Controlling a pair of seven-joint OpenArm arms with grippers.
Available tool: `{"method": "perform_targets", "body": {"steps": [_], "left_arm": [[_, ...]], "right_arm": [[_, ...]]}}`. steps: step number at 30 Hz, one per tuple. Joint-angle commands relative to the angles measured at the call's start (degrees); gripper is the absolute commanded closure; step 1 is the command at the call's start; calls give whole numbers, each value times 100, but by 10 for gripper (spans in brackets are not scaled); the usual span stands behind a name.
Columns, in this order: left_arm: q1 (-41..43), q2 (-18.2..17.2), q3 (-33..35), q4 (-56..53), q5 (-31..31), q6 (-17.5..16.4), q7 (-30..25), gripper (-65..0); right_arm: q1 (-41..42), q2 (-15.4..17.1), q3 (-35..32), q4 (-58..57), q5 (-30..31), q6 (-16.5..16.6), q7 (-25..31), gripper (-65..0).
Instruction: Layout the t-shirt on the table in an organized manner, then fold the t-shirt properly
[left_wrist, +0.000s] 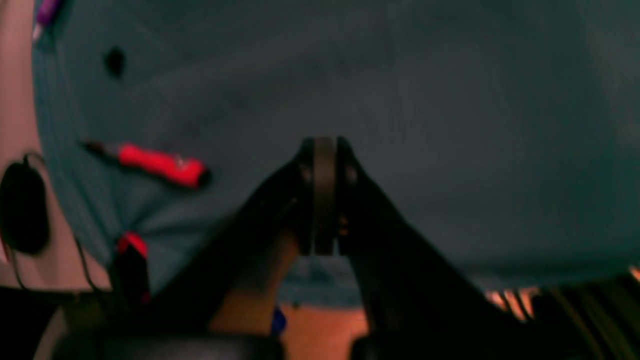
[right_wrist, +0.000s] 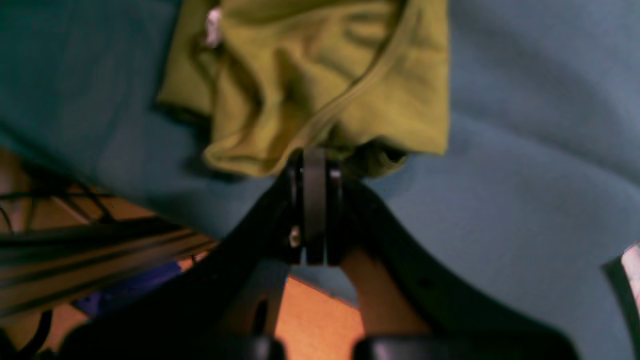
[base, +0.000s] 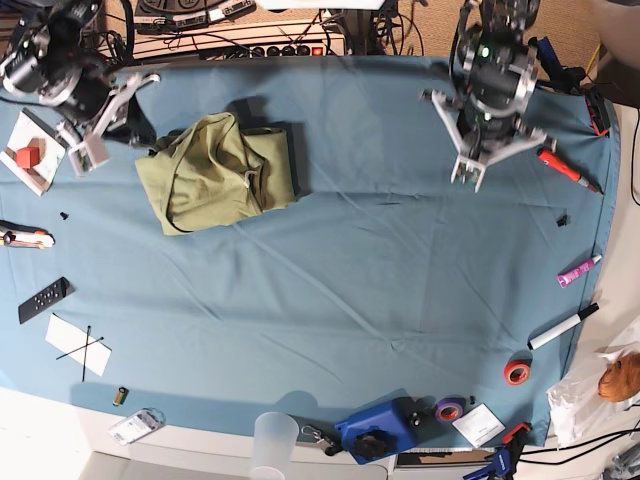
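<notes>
The olive-green t-shirt (base: 215, 170) lies crumpled in a heap on the far left part of the blue-clothed table (base: 360, 290). In the right wrist view the t-shirt (right_wrist: 310, 80) fills the upper middle, with its small white tag (right_wrist: 214, 26) showing. My right gripper (right_wrist: 314, 155) is shut and empty, its tips just short of the shirt's near edge. In the base view my right gripper (base: 88, 155) hangs a little left of the shirt. My left gripper (left_wrist: 324, 145) is shut and empty over bare blue cloth, far right of the shirt in the base view (base: 468, 175).
A red marker (left_wrist: 160, 165) lies near the table's right edge, also in the base view (base: 565, 168). A white card with a red cube (base: 28, 152), a remote (base: 43, 300), a clear cup (base: 272, 440), a blue object (base: 375, 430), tape rolls (base: 516, 372) and pens (base: 562, 326) line the table's edges.
</notes>
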Motion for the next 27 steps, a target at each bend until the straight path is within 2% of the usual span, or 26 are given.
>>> {"method": "perform_targets", "body": {"steps": [1,6,19,22,27], "left_arm": [[138,-13,-50,162,44,11,-44,0],[820,-13,-201,212,44,-284,-48,0],[2468,-13,-892,212,37,-282,-168,0],[2859,-13,-933,203,-197,-179,-472,0],[3171,-11,-931,-83,-852,-181,-597,0]], "right_arm": [[-122,83,28,127,52,6,99,0],[-634,83,28,146,-160,6,99,0],[-2343,81,28,146,-435,6,99,0],[-2594,81,28,140,-651,6,99,0],[-2741,79,22,7,-730,6,99,0]]}}
